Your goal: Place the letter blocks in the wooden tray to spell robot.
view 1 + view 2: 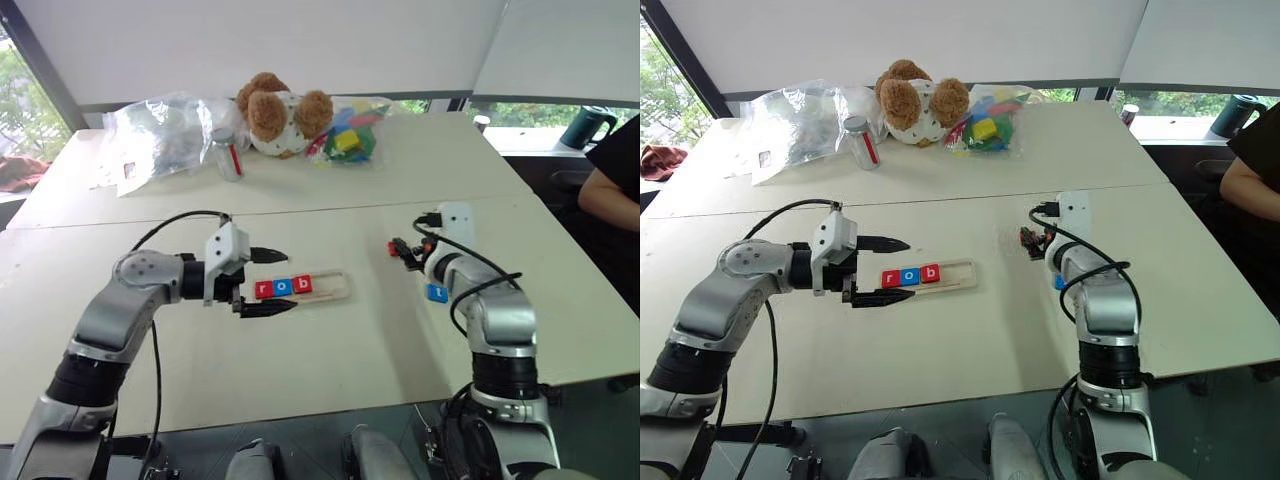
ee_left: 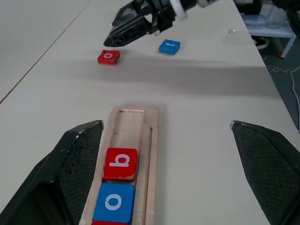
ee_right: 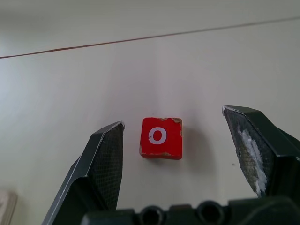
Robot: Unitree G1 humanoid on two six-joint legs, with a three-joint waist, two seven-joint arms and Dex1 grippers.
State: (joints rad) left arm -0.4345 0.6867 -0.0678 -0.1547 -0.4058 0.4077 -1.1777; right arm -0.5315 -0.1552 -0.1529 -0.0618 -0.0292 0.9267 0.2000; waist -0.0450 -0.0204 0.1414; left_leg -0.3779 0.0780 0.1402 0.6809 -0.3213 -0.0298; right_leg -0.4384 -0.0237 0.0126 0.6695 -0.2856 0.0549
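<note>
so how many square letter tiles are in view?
5. Red r, blue o and red b sit in the pale wooden tray; red o and blue t lie loose on the table. None looks hidden.

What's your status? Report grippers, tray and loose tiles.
Left gripper open over the wooden tray, empty. Right gripper open, hovering over the red o. Tray holds r, o, b. Blue t loose on the table. Nothing blocking.
</note>
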